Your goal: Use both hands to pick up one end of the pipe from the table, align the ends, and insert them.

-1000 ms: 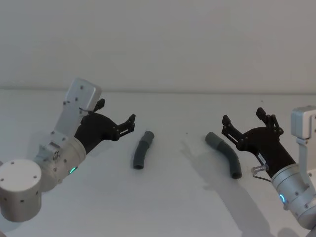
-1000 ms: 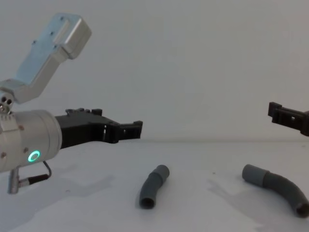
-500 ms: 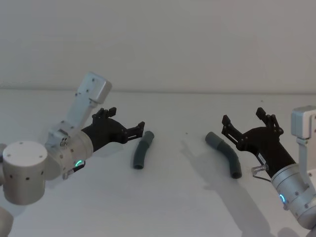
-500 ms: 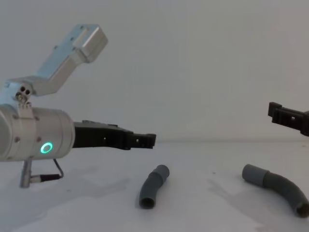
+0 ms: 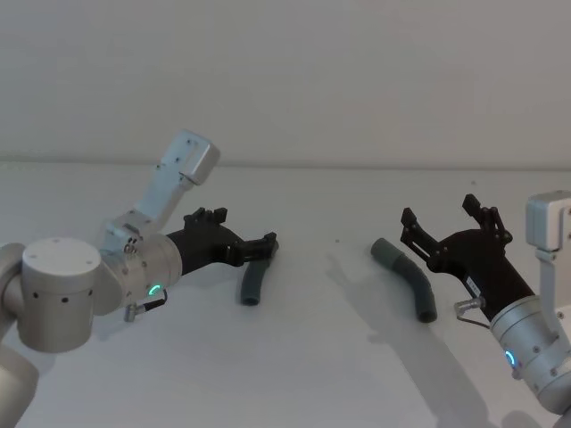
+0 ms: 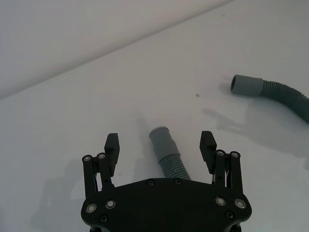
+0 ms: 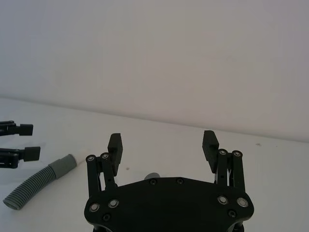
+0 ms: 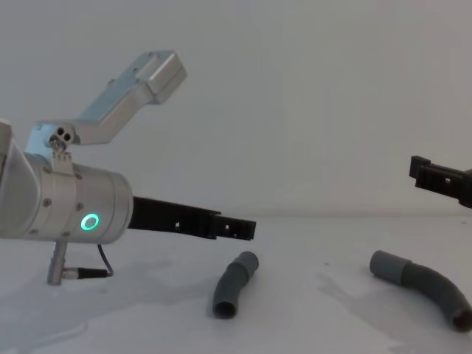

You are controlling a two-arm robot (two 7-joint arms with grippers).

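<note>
Left gripper (image 5: 264, 249), wide open and empty, poised above the short pipe's (image 5: 252, 285) far cuff (image 6: 160, 137); right gripper (image 5: 439, 212), equally open, above the long pipe (image 5: 412, 276); both on tabletop (image 5: 312, 366).

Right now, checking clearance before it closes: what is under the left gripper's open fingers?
The short hose piece lies on the table, its cuff end below and between the open fingers of the left gripper, untouched. The gripper's body covers the hose's rear part.
</note>
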